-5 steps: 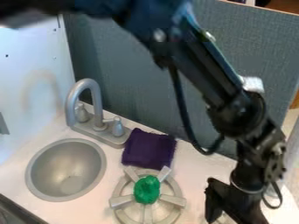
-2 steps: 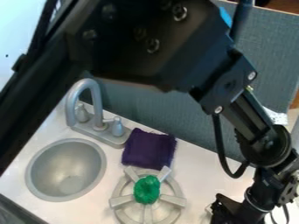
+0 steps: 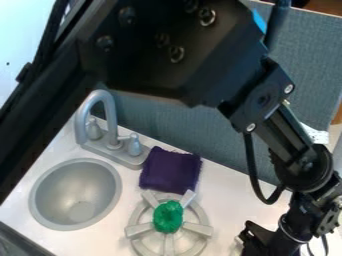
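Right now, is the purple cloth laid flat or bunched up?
Laid flat: the purple cloth makes a squarish patch by the burner, corners out. Whether it is folded double, I cannot tell.

Cloth (image 3: 170, 170) behind burner (image 3: 138, 230); sink (image 3: 75, 194) left; faucet (image 3: 100, 122) behind sink.

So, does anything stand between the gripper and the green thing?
Nothing tall shows between the gripper and the green thing; only a burner prong and, right by the gripper, a pale, mostly hidden piece.

Small, rounded green thing (image 3: 167, 216) with a lumpy surface, atop the middle of the grey burner (image 3: 139, 230)
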Controlling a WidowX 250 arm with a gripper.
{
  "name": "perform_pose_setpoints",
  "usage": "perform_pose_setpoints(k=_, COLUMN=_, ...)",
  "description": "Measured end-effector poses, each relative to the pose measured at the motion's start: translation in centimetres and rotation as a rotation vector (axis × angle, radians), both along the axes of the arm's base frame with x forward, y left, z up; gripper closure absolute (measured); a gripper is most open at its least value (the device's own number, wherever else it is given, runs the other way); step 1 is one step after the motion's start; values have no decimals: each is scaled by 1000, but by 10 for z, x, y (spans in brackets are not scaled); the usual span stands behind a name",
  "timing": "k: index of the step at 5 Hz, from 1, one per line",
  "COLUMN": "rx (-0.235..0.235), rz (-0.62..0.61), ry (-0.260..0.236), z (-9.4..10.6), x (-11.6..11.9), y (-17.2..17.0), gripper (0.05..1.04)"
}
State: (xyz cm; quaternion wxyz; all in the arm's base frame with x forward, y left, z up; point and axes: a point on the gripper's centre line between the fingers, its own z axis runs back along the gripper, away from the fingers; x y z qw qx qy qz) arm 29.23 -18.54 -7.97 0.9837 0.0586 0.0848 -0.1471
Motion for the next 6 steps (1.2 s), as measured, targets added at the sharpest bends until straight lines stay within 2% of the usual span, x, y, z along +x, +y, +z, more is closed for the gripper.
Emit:
perform_pose_setpoints(k=1, rx=-1, rz=-8, ry=33, z=-6, x=-12, y=5, gripper=654)
perform_pose_setpoints(k=2, rx=-21, rz=-6, ry=30, z=0, x=-15, y=5, gripper=812)
perform_pose_setpoints(k=3, rx=-81, rz=26, ry=-28, z=27, x=-16, y=15, gripper=892)
perform_pose_setpoints(k=4, rx=-120, rz=119, ry=-89, z=49, x=-23, y=53, gripper=944)
perform_pose_setpoints(k=5, rx=-80, rz=205, ry=-86, z=51, x=-37, y=93, gripper=979)
perform_pose_setpoints(k=6, rx=-5, rz=404, ry=-57, z=28, x=-47, y=142, gripper=985)
